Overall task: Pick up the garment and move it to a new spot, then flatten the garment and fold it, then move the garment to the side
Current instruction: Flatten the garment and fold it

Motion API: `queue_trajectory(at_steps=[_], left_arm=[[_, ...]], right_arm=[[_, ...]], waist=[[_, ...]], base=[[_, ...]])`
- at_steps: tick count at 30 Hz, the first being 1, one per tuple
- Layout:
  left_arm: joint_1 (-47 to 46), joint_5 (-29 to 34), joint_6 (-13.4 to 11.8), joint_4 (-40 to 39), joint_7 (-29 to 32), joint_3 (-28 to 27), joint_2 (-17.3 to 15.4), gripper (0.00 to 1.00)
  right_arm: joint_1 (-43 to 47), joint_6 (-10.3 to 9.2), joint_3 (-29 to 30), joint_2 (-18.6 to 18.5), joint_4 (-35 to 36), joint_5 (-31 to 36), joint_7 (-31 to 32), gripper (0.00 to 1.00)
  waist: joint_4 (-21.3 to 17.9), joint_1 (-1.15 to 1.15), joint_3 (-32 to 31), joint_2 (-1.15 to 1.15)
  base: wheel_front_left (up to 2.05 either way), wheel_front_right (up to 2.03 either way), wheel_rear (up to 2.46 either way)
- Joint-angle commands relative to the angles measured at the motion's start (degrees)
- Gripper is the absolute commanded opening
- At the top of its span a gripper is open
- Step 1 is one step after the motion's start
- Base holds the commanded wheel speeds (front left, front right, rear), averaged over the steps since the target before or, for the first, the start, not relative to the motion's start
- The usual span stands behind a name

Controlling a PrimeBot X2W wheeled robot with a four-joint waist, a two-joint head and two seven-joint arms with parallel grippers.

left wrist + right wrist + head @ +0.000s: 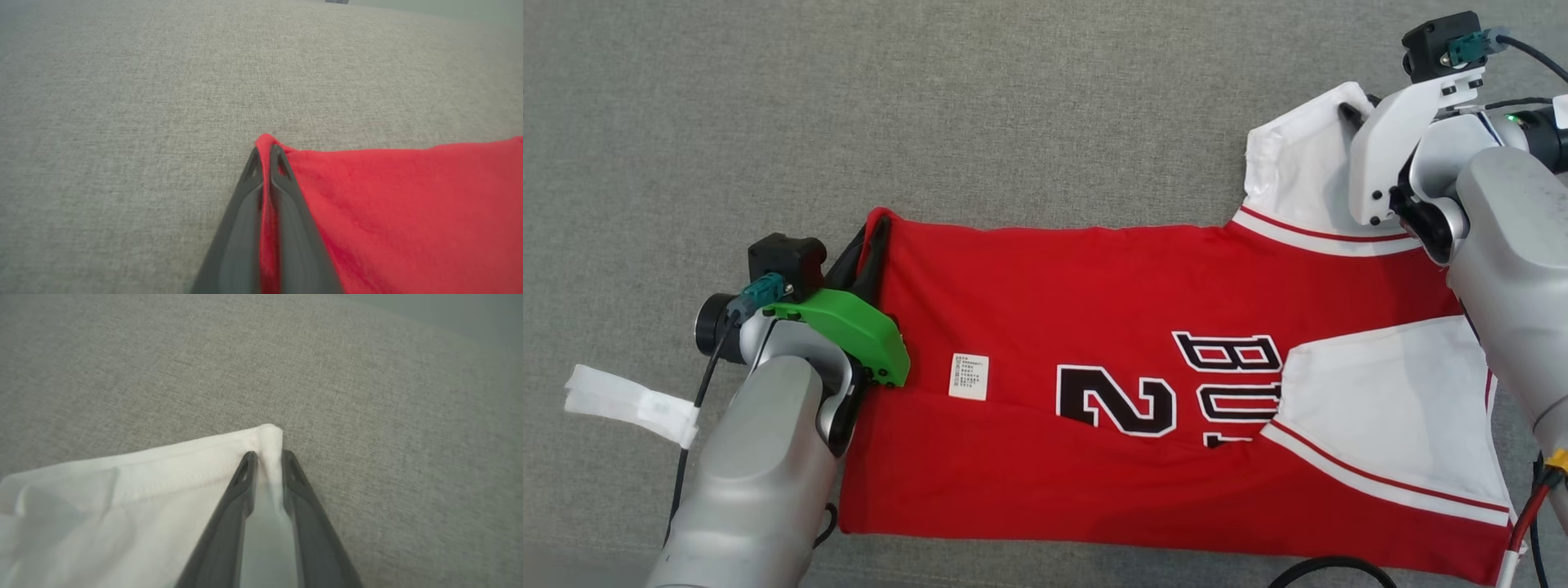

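Observation:
The garment (pixel 1094 327) is a red jersey with white sleeves and black lettering, spread flat on the grey cloth surface with its hem toward the left. My left gripper (pixel 870 245) is shut on the far hem corner; in the left wrist view a fold of red cloth (pixel 408 212) is pinched between the left gripper's (pixel 265 153) fingertips. My right gripper (pixel 1349 113) is at the far white sleeve. In the right wrist view the right gripper's (pixel 267 457) fingers stand close on either side of the bunched white sleeve corner (pixel 122 506), with cloth between them.
Grey woven fabric (pixel 1013 106) covers the whole surface, with open room beyond the jersey. A white tag (pixel 629 404) hangs from the left arm's cable. A black cable (pixel 1331 572) loops at the near right edge.

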State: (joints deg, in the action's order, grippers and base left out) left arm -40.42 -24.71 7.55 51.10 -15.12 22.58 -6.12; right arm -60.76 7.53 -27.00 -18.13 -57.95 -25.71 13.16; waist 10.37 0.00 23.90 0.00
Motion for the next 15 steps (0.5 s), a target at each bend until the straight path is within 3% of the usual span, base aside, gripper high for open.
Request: queue_trajectory(at_steps=[1,7,15], left_arm=[[-0.74,-0.33,-0.14,0.11,0.00,0.09,-0.26,0.00],[-2.01,-0.13,-0.14,-0.38,0.03,-0.81,-1.40,0.00],[-4.03,-0.91,-0.14,-0.58,0.01,-1.07,-2.72,0.00]], right_arm=[[0.16,-0.09,-0.76,-0.38,-1.15,-0.48,-0.20,0.00],[-2.08,-0.12,-2.19,-1.70,-2.44,0.14,-5.28,0.00],[-5.31,-0.11,-1.37,-1.42,-7.52,4.63,-17.63,0.00]], waist=[[0.24,0.00,0.36,0.00],[-0.30,0.00,0.44,0.00],[-2.04,0.00,-1.18,0.00]], base=[[0.00,0.00,0.00],[0.00,0.00,0.00],[0.00,0.00,0.00]])
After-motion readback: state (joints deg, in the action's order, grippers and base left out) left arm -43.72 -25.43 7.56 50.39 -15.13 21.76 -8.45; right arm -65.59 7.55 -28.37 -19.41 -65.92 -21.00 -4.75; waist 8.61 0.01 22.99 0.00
